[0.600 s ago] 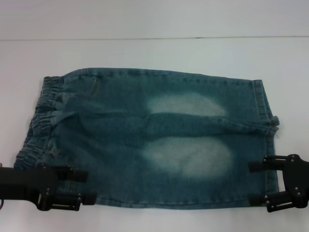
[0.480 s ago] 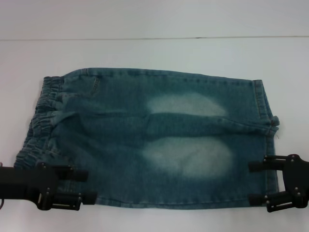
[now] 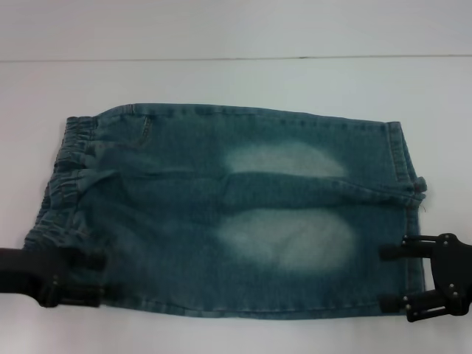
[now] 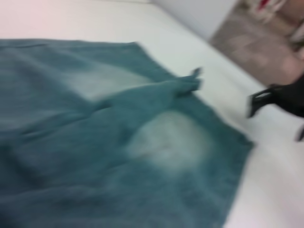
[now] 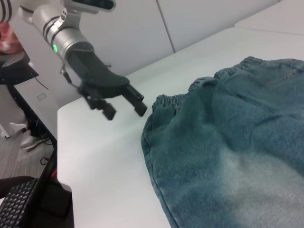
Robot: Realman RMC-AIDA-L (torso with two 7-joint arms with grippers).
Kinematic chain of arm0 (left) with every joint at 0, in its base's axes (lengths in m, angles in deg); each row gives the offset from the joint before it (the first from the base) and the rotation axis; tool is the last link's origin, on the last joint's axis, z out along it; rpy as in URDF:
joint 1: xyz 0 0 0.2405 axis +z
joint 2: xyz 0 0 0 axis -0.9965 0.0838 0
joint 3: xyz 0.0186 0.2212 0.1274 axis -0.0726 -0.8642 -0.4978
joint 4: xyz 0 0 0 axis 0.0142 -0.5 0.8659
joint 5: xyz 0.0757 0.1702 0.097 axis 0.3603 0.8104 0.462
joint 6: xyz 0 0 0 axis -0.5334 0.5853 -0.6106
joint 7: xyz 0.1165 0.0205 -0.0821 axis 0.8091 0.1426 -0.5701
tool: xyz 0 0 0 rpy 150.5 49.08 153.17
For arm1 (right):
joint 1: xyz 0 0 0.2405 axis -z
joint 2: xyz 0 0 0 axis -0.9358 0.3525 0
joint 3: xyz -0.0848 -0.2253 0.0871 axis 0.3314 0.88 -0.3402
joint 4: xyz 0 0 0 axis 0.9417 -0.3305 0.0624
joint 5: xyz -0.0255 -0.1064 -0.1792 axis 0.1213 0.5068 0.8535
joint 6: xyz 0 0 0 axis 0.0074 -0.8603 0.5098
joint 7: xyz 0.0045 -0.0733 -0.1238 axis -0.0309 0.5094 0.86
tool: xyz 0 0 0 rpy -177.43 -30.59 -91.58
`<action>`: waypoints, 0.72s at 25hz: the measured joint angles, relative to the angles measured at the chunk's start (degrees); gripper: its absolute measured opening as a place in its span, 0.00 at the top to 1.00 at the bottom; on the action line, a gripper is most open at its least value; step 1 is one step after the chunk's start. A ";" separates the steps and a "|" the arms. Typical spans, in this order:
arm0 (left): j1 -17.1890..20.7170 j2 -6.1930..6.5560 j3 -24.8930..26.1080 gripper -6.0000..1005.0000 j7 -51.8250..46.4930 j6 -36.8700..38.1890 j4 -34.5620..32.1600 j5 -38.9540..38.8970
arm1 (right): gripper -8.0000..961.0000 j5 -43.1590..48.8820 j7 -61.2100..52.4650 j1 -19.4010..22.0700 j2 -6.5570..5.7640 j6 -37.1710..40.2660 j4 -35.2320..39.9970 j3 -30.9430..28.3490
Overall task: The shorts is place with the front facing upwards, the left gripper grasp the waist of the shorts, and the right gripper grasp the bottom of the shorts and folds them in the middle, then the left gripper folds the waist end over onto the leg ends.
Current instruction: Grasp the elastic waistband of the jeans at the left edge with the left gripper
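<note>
Blue denim shorts [image 3: 236, 214] lie flat on the white table, elastic waist [image 3: 63, 177] on the left, leg hems [image 3: 405, 162] on the right. My left gripper [image 3: 102, 277] sits low at the near corner of the waist. In the right wrist view the left gripper [image 5: 126, 112] is open, just beside the waist [image 5: 190, 92] and apart from it. My right gripper [image 3: 391, 276] stands open at the near corner of the leg hems, both fingers over the denim in the head view. The left wrist view shows the shorts [image 4: 118, 142] and the right gripper [image 4: 275, 121] beyond the hem.
The white table [image 3: 236, 88] runs well past the shorts, with a seam line across the back. The right wrist view shows the table's edge [image 5: 71, 142] behind the left arm, then a keyboard [image 5: 21, 204] and floor below.
My left gripper has drawn back to the left toward the waist's outer edge. The right gripper and the shorts have not moved.
</note>
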 joint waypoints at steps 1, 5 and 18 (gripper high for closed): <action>0.07 0.02 0.18 0.23 -0.45 -0.18 -0.73 0.41 | 0.02 0.00 0.00 -0.04 0.00 -0.01 0.00 0.00; 0.22 0.41 2.56 0.24 -3.20 -1.78 -5.91 3.79 | 0.02 0.00 0.00 -0.11 0.00 -0.07 0.00 0.00; -0.67 0.16 4.08 0.25 -6.68 -15.01 -8.22 13.04 | 0.02 0.00 0.44 0.13 0.09 -0.75 -0.58 -0.01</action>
